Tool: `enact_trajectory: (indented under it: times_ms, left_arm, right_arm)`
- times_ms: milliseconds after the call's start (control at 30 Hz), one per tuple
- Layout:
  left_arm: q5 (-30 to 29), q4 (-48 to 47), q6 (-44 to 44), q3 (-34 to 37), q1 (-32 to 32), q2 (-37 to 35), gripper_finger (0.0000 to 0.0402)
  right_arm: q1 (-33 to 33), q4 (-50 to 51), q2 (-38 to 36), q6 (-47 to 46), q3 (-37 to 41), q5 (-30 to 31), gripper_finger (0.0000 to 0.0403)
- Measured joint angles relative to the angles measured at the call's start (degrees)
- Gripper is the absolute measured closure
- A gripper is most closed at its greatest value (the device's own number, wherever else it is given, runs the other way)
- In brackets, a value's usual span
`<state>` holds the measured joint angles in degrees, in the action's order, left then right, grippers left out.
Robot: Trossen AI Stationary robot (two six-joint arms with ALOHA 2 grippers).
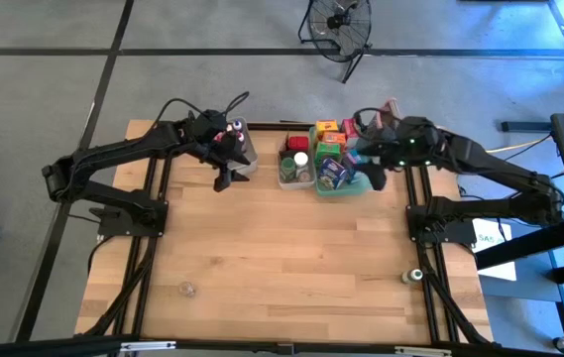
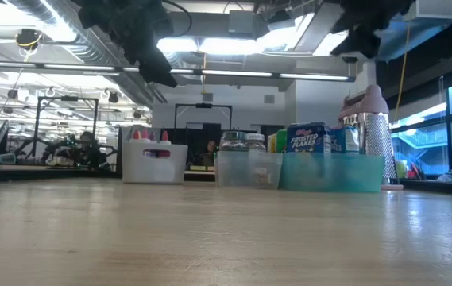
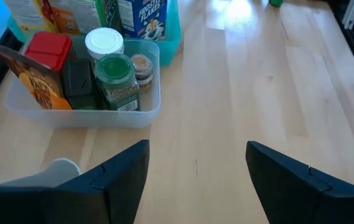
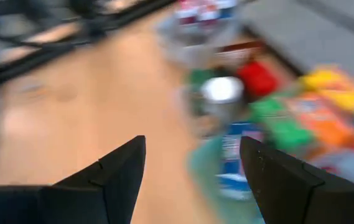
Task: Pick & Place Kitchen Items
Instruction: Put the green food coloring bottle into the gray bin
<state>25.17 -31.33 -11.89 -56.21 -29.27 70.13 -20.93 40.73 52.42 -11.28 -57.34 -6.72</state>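
Note:
The kitchen items stand in containers along the table's far edge. Red-capped bottles [image 2: 150, 136] fill a pale bin [image 1: 244, 146]. Jars with green and white lids [image 3: 111, 65] and a red box [image 3: 47, 48] sit in a clear bin [image 3: 136, 118]. Coloured boxes [image 1: 329, 139] fill a teal tray [image 2: 333, 173]. My left gripper [image 3: 195, 171] hangs open and empty above the table beside the pale bin [image 1: 224, 180]. My right gripper [image 4: 192, 168] is open and empty, raised over the teal tray's right end [image 1: 374, 178].
A grey grater with a pink rim [image 2: 372, 127] stands right of the teal tray. A small roll-like thing [image 1: 412, 275] lies near the table's right edge, and a small clear thing [image 1: 188, 289] lies toward the near left. Bare wood spans the table's middle [image 1: 282, 258].

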Motion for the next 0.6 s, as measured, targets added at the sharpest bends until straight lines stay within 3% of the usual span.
enact_trajectory:
  times_ms: [133, 200, 367, 600]
  left_arm:
    - [0.0, 1.5, 1.0, 0.0, 2.0, 0.0, 0.0139]
    - [0.0, 3.2, 1.7, 0.0, 3.6, 0.0, 0.0139]
    - [0.0, 8.3, 2.2, 0.0, 7.8, 0.0, 0.0139]
    - [0.0, 12.0, 2.2, 0.0, 11.5, 0.0, 0.0139]
  right_arm:
    - [1.5, 6.3, -0.1, 1.1, -3.9, -15.0, 0.0139]
    - [3.4, 11.9, -0.1, 1.1, -5.3, -19.6, 0.0139]
    - [11.5, 23.4, -0.5, -8.0, -6.2, -22.8, 0.0139]
    - [26.2, 26.8, -1.5, -30.8, -6.2, -25.4, 0.0139]
